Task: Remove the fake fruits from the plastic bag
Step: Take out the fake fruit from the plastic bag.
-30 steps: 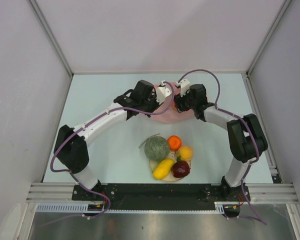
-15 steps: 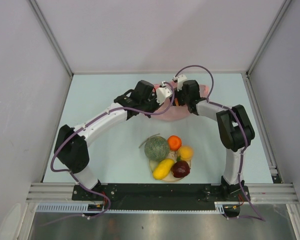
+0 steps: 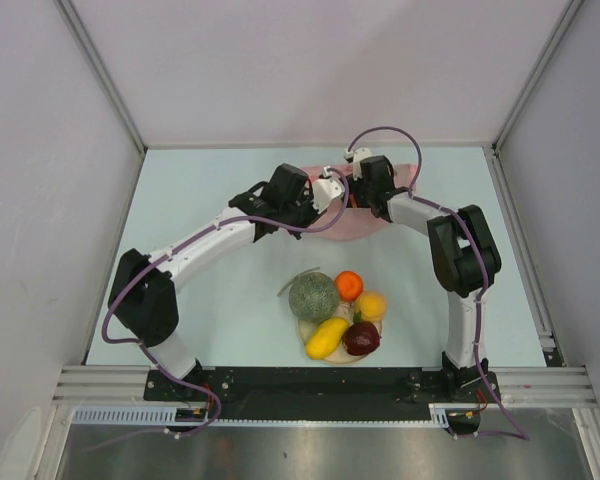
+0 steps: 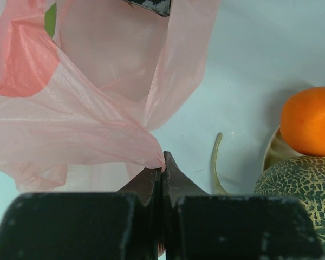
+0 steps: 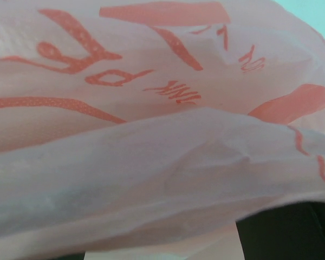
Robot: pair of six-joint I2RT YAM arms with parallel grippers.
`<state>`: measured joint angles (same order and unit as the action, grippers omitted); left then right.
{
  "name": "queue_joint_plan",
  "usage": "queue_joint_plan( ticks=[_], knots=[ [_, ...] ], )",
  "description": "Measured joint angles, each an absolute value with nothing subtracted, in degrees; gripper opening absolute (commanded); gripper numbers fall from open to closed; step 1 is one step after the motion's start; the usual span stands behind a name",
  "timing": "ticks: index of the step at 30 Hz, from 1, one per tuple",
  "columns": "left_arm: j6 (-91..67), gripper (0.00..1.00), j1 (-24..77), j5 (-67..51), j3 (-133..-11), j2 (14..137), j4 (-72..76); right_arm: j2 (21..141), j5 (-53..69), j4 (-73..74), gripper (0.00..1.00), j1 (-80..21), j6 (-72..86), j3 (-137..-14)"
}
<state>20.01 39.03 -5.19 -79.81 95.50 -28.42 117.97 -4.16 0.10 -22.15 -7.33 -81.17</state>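
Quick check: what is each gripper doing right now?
Left gripper: shut, pinching the bag film.
Right gripper: wide open, low in the bag; whether it is starting to close cannot be told.

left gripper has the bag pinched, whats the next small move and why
Probably raise the left gripper slightly, without loosening its pinch on the plastic bag. Its fingers are closed on a fold of film, and limp film fills the right wrist view, so the mouth looks too collapsed to show what is inside.

Arms (image 3: 210,242): white links, black joints, purple cables (image 3: 385,129).
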Motion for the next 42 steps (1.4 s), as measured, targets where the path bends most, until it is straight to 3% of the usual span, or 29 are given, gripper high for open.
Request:
queue_joint_plan(
  ticks=[3, 6, 8, 9, 11, 18, 26, 42],
  knots=[
    [20.0, 0.00, 39.2, -5.2, -79.5, 95.5, -28.4, 118.1, -4.1, 0.9, 0.87, -22.3, -8.3, -81.2],
    [20.0, 0.00, 39.4, -5.1, -79.3, 95.5, -28.4, 118.2, -4.4, 1.8, 0.94, -22.3, -8.8, -81.3],
    [20.1, 0.00, 39.5, -5.1, -79.0, 95.3, -28.3, 118.4, -5.1, 2.1, 0.93, -22.3, -8.6, -81.3],
    [20.1, 0.00, 39.5, -5.1, -78.8, 95.1, -28.2, 118.6, -5.4, 2.4, 0.81, -22.2, -8.6, -81.5],
    [20.1, 0.00, 39.5, -5.1, -78.5, 95.0, -28.2, 118.9, -5.6, 2.9, 0.69, -22.1, -8.7, -82.0],
    [20.2, 0.00, 39.6, -5.1, -78.5, 95.0, -28.0, 119.6, -3.2, 3.3, 0.40, -21.3, -9.5, -83.1],
    [20.0, 0.00, 39.6, -4.2, -78.5, 95.0, -27.9, 117.0, 9.5, 5.8, 0.37, -20.5, -11.7, -83.3],
    [23.6, 0.00, 39.2, 5.1, -78.5, 95.4, -24.4, 95.7, 25.7, 12.7, 0.31, -20.2, -17.1, -79.7]
  ],
)
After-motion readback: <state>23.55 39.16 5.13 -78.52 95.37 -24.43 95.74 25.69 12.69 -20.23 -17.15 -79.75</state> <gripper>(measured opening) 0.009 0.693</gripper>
